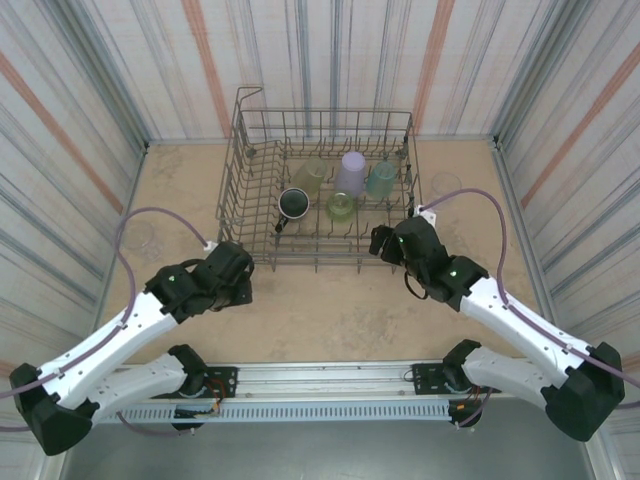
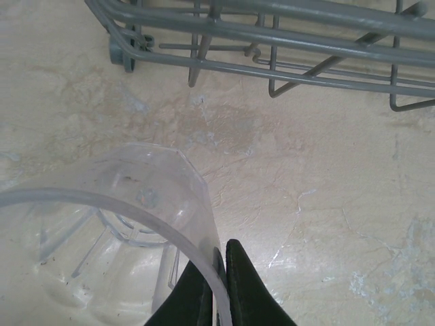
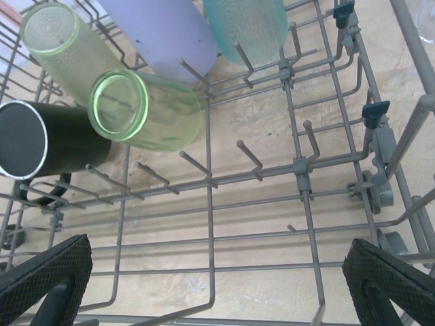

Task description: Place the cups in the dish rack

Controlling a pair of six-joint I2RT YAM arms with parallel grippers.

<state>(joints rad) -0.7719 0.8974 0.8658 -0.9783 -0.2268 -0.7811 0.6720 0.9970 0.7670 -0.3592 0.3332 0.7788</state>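
Clear tumbler [image 2: 115,224] sits just outside the dish rack [image 2: 340,13], off its near-left corner, with the left gripper [image 2: 221,257] clamped shut on the thin rim wall. That skinny rim pinch is my worry: the tumbler could swing or slip out on the lift, or clip the tall side wires going in. The right gripper [image 3: 217,272] hangs wide open and empty over the front tines, so a careless move could knock the green tumbler [image 3: 146,112] or dark mug [image 3: 54,139].
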